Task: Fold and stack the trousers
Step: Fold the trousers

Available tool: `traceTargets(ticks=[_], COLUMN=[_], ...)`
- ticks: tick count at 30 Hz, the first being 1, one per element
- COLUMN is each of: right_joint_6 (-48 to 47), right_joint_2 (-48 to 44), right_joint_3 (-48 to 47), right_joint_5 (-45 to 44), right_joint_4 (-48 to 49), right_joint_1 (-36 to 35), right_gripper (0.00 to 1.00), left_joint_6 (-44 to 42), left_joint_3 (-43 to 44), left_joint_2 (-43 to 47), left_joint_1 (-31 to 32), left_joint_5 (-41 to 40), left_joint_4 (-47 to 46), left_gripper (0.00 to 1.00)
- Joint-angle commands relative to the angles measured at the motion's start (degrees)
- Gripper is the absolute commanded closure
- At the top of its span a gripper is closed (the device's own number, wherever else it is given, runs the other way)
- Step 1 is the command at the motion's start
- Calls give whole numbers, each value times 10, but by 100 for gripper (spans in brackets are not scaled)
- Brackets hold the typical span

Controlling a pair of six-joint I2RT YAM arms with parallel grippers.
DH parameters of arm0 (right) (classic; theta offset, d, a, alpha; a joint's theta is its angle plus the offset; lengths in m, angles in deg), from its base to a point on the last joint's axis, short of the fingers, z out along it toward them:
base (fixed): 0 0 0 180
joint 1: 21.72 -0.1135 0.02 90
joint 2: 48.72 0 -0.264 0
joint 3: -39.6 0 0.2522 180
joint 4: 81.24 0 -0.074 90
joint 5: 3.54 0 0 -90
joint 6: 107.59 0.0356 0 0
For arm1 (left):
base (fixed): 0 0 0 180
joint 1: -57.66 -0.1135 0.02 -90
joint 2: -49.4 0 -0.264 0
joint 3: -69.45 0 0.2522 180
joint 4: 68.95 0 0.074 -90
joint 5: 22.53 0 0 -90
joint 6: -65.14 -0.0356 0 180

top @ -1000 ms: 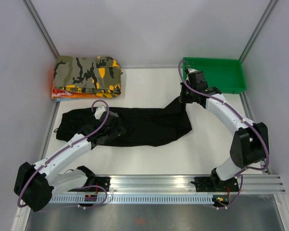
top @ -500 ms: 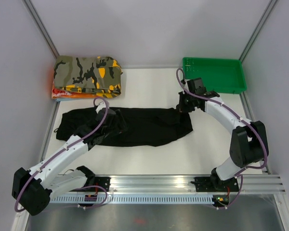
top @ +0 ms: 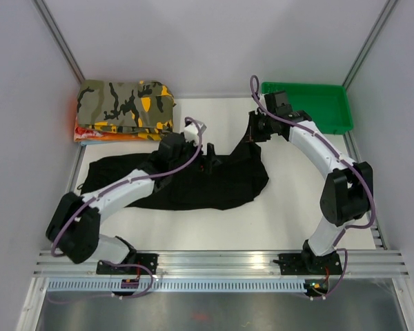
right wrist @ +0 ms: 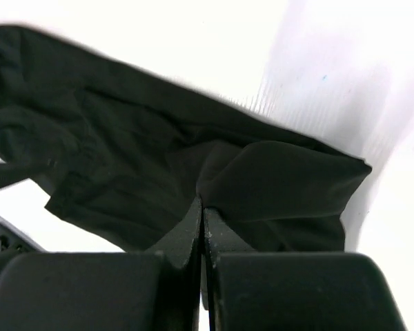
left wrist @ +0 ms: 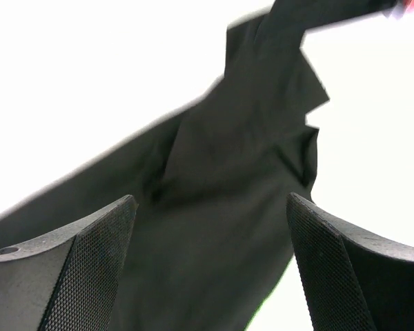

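Observation:
The black trousers (top: 159, 183) lie stretched left to right across the white table. My right gripper (top: 252, 134) is shut on their right end and holds it raised off the table, so the cloth rises in a peak. In the right wrist view the shut fingers (right wrist: 193, 224) pinch a fold of the trousers (right wrist: 124, 152). My left gripper (top: 207, 160) hovers open over the middle-right of the trousers. In the left wrist view its gripper (left wrist: 210, 265) has wide-apart pads (left wrist: 90, 269) with only the trousers (left wrist: 221, 172) below them.
A folded camouflage garment (top: 127, 107) rests on an orange item at the back left. A green tray (top: 317, 103) stands at the back right, just behind the right arm. Grey walls close in both sides, and an aluminium rail (top: 221, 265) runs along the near edge.
My left arm has swung from the trousers' left part to their middle-right, gripper open. My right gripper has pulled the trousers' right end up and back towards the left.

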Motion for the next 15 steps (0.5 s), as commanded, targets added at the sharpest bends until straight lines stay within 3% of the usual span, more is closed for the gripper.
traceTargets(ticks=[1,7,15], right_joint_6=[8,-2,-2], right_joint_2=[-1,2,5], right_joint_3=[-20,-43,-49], right_joint_5=[30,31,26], right_joint_4=[-14,-32,-35], right_joint_1=[0,0,-1], right_gripper=[100,100,100], left_joint_6=[-108,-118,-147], left_joint_3=[63,88,61], left_joint_2=[-73,-147,-174], left_joint_1=[8,19,20], left_joint_5=[57,122,148], left_joint_4=[-110,-151,-151], left_gripper=[6,8,10])
